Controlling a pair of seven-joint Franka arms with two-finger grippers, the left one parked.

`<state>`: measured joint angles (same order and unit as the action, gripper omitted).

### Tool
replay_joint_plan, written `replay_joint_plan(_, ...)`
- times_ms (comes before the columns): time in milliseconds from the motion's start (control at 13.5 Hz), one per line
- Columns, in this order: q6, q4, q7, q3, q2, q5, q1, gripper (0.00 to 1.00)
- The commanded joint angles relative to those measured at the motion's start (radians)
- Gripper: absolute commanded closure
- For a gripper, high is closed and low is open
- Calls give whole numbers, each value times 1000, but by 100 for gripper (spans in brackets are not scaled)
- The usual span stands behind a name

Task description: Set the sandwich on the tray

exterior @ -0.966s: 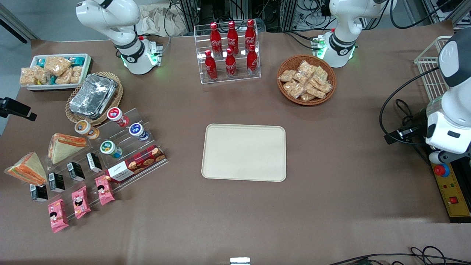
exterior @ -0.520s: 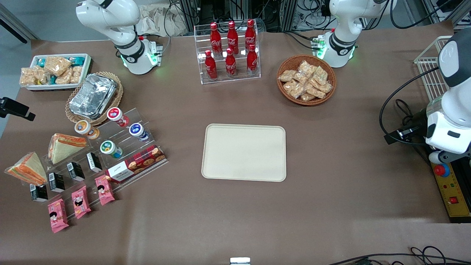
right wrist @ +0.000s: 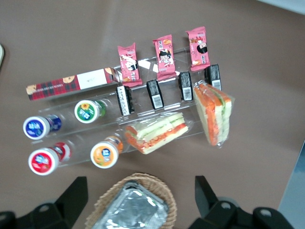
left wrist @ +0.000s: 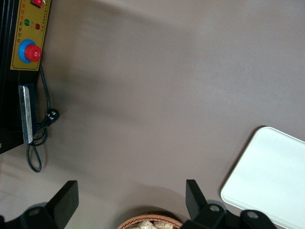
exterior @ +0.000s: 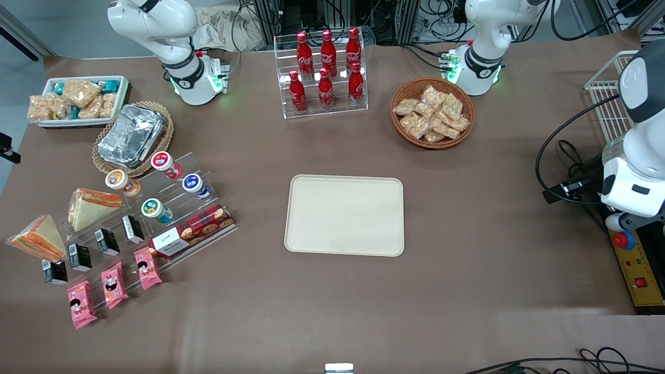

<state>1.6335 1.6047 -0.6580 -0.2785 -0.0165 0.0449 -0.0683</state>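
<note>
while my working arm hangs high over its own end of the desk [exterior: 332, 311], the claw [right wrist: 140, 202] points straight down with its two black fingers [right wrist: 74, 195] spread wide apart and nothing between them. in the wrist view it hovers above the wicker basket [right wrist: 136, 200] that holds a foil container [right wrist: 133, 210], well clear of everything on the clear display stand [right wrist: 143, 119]. in the front view only a dark sliver of the claw shows at the edge of the frame.

the sandwich [exterior: 37, 238], a wrapped wedge striped orange and green, sits at the outer end of the stand, nearer the front camera than the second wedge [exterior: 93, 206] with the orange-red edge. from the wrist camera i see the same sandwich [right wrist: 214, 113] standing just beside the row of small black packs [right wrist: 155, 94], with three pink snack packs [right wrist: 164, 55] close by.

the tray [exterior: 345, 215] lies bare at the middle of the desk, well apart from the sandwich.
</note>
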Motion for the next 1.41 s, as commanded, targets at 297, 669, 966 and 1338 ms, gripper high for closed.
replay_joint_plan(297,32,-14,-163,-57,58,13,-10,0)
replay_joint_plan(669,98,-11,-233,-77,189,15,-36,0)
replay_joint_plan(966,173,4,-242,-76,283,15,-39,0)
replay_joint_plan(1338,298,11,-282,-74,357,29,-41,0)
